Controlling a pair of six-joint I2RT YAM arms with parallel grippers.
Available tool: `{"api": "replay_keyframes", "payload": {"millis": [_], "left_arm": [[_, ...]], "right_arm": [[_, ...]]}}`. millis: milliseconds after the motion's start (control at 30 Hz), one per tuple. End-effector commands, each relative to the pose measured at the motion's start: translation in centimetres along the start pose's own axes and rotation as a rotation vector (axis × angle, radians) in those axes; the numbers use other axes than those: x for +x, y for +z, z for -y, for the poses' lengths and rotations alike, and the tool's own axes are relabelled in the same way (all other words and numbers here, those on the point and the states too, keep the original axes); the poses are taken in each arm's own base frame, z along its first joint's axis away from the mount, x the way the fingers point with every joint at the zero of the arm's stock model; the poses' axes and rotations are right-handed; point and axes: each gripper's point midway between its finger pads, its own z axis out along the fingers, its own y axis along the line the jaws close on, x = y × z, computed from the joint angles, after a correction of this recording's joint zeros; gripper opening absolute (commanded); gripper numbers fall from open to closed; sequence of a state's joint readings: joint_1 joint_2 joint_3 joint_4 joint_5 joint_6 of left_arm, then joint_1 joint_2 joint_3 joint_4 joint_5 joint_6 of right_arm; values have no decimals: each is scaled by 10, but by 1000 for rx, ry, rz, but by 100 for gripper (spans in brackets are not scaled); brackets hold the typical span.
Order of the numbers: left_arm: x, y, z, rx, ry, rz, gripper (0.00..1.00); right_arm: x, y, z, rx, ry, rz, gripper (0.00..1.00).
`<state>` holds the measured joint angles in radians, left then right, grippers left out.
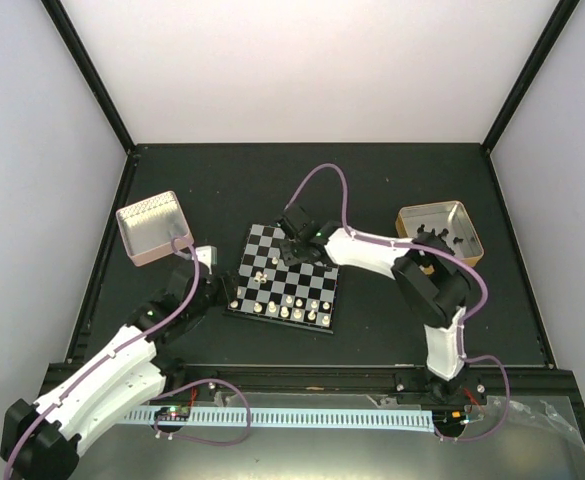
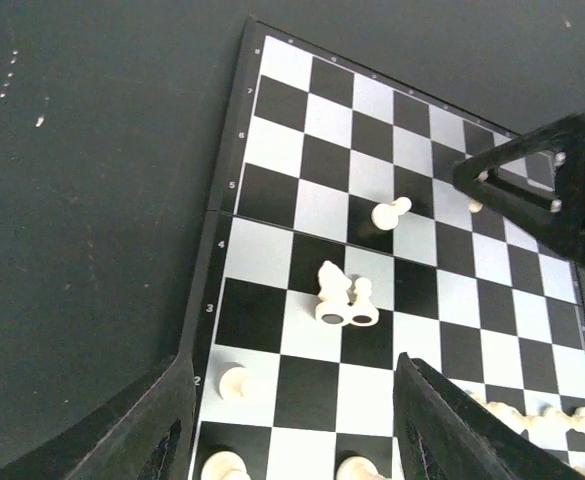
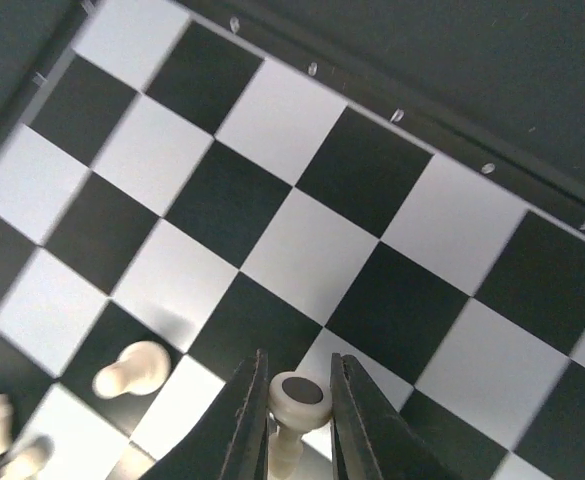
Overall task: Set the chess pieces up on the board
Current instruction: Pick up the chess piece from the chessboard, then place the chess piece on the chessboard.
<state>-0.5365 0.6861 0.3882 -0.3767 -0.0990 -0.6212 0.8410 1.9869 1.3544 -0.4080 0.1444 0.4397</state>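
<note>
Overhead, the right gripper sits over the far half of the board. Its wrist view shows the jaws narrow, pressing either side of 1 cream chess piece, whose lower part is cut off. The left gripper hovers wide over the board, holding nothing. Tipped pieces lie mid-board, and the near-row pieces are cropped.
</note>
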Motion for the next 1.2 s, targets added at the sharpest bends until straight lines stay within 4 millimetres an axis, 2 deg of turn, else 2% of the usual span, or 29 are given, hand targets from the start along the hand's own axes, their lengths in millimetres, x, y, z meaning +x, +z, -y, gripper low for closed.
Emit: {"api": "replay_keyframes", "payload": {"millis": [0, 267, 533, 833, 1167], "left_arm": [[-9, -5, 16, 89, -10, 28, 56], [-16, -10, 56, 300, 11, 37, 59], [-24, -3, 80, 474, -28, 131, 62], [-24, 2, 98, 575, 27, 150, 58], [-17, 11, 110, 600, 96, 105, 52]], "right_arm": [[-43, -45, -8, -82, 125, 186, 16], [-42, -82, -24, -279, 329, 219, 16], [-30, -100, -49, -579, 630, 118, 16], [-13, -100, -67, -767, 870, -41, 16], [-1, -91, -65, -768, 983, -112, 16]]}}
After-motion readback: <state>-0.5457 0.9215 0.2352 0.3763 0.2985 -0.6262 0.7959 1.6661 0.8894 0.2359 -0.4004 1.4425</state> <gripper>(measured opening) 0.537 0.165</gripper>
